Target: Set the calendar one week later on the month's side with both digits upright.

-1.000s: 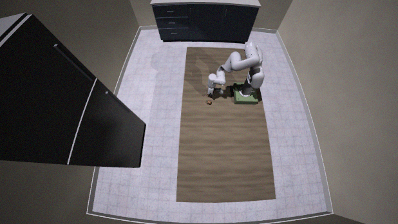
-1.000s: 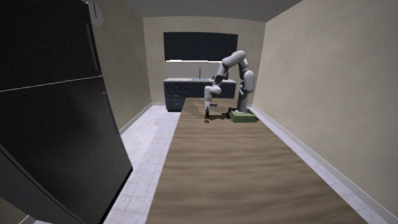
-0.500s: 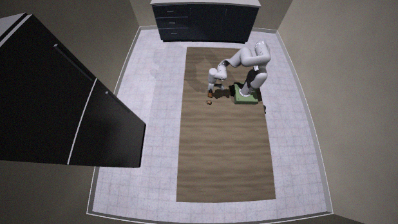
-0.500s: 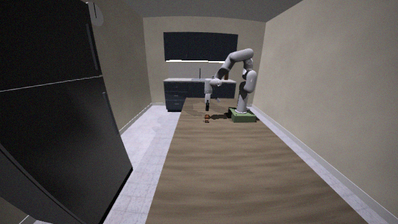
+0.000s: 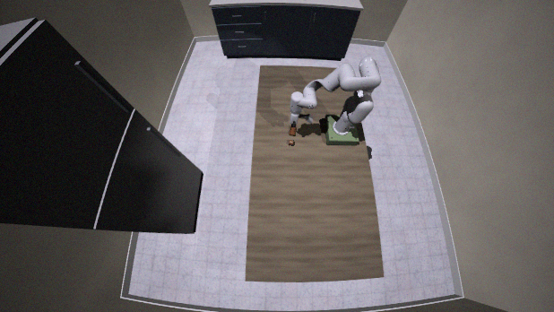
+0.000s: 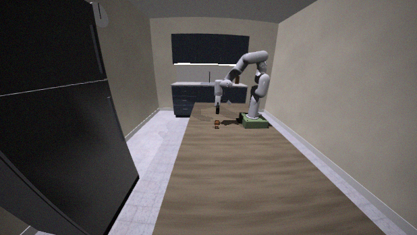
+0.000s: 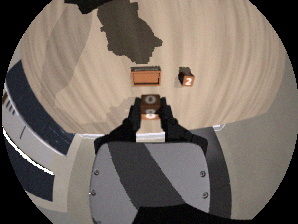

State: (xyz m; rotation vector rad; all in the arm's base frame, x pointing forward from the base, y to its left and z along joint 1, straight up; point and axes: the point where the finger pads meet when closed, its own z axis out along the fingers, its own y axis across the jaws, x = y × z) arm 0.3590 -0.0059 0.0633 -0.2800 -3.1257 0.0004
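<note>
My gripper (image 7: 150, 104) (image 5: 292, 130) (image 6: 217, 111) is shut on an orange calendar cube (image 7: 152, 104) and holds it above the table. The small orange tray (image 7: 145, 78) (image 6: 216, 122) stands on the wooden table below and just ahead of the fingers. I cannot tell if anything is in it. A second orange cube (image 7: 186, 79) (image 6: 216, 127) lies on the table beside the tray, apart from it, with a white digit that looks like a 2 facing the wrist camera. In the top view the tray and the loose cube show as two separate small orange spots (image 5: 290, 143).
The arm's green base block (image 5: 342, 134) (image 6: 255, 122) stands on the table to the right of the tray. Dark cabinets (image 5: 287, 29) stand beyond the table's far end. A large black fridge (image 5: 81, 148) stands at the left, away from the table.
</note>
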